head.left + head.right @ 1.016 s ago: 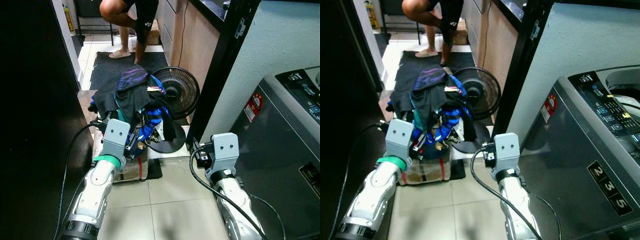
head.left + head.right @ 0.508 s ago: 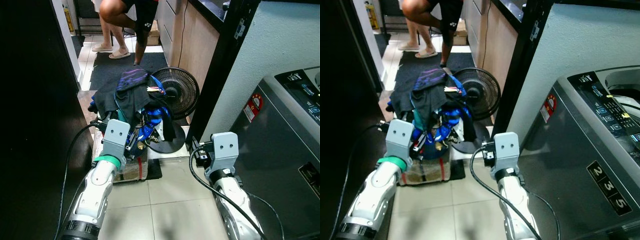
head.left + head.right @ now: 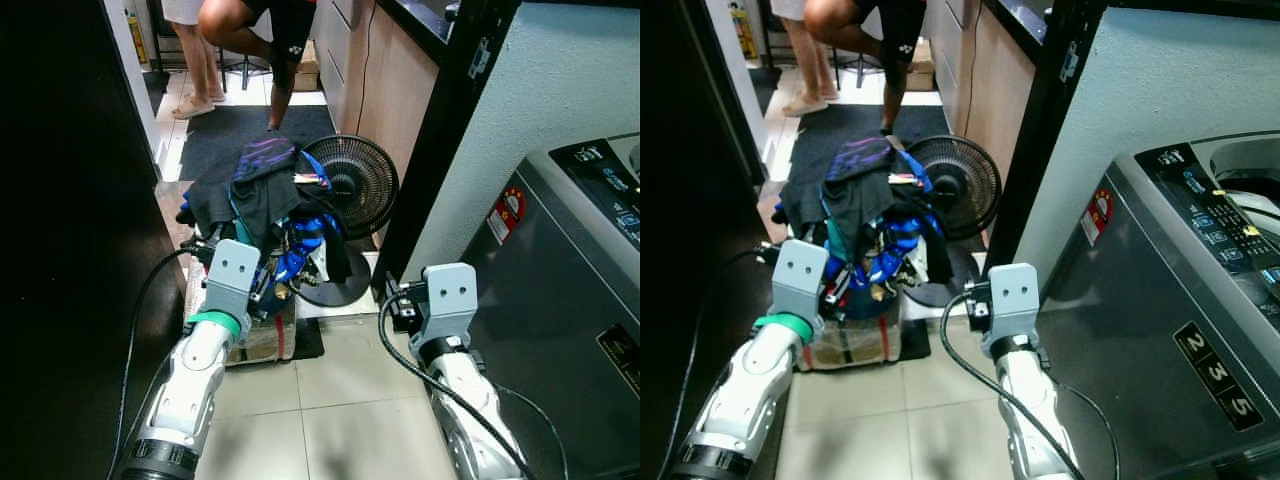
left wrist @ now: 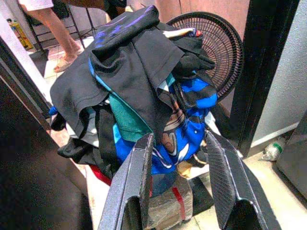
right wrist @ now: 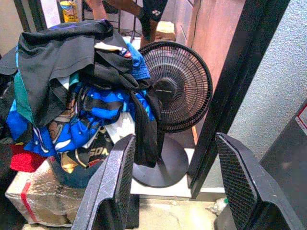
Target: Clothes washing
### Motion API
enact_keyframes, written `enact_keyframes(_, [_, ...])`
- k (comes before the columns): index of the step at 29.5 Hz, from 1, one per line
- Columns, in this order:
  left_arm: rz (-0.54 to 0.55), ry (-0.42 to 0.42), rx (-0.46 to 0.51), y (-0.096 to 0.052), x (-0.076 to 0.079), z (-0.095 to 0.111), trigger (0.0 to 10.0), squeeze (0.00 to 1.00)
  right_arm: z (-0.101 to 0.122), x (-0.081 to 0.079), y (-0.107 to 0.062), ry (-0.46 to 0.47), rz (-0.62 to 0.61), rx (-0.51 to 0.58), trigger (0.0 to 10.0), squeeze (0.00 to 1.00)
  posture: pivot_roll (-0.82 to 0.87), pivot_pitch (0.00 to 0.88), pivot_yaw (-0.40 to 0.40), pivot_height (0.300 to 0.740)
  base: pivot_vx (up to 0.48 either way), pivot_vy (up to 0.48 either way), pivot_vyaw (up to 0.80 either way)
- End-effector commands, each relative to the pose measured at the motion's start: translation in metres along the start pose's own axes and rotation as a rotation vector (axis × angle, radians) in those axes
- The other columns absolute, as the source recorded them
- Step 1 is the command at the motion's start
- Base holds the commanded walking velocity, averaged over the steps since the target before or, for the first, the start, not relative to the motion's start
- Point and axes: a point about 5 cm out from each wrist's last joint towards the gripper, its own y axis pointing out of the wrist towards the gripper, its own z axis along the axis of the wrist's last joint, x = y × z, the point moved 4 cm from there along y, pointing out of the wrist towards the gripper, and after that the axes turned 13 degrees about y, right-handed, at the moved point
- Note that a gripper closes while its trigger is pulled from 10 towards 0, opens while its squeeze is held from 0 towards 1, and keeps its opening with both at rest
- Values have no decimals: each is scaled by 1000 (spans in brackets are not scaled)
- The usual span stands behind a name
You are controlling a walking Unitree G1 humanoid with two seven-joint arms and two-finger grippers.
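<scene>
A heap of clothes, black, blue and teal, is piled on a basket on the floor ahead and to my left. The left wrist view looks straight at the clothes. My left gripper is open just short of the heap's lower front, with nothing between its fingers. In the right wrist view my right gripper is also open and empty, held above the floor to the right of the heap and pointing toward the fan. The grey washing machine stands at my right, its control panel facing up.
A black floor fan stands right behind the heap. The basket rests on a plastic-wrapped box. A black post and pale wall close the right side, a dark wall the left. A person's legs are at the back, by a dark mat.
The legs at the back have shifted, and a second pair has moved a little to the left. Both arms and the heap have stayed almost still.
</scene>
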Motion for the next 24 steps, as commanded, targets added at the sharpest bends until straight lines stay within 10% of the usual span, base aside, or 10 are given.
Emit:
enact_keyframes(1, [-4, 8, -8, -1, 3, -2, 10000, 0, -4, 2, -3, 4, -4, -15, 10000, 0, 16, 68, 15, 740, 0, 0, 0])
enact_keyframes(24, [3, 4, 9, 0, 9, 0, 10000, 0, -6, 4, -3, -52, 1, -26, 10000, 0, -2, 62, -7, 740, 341, 0, 370])
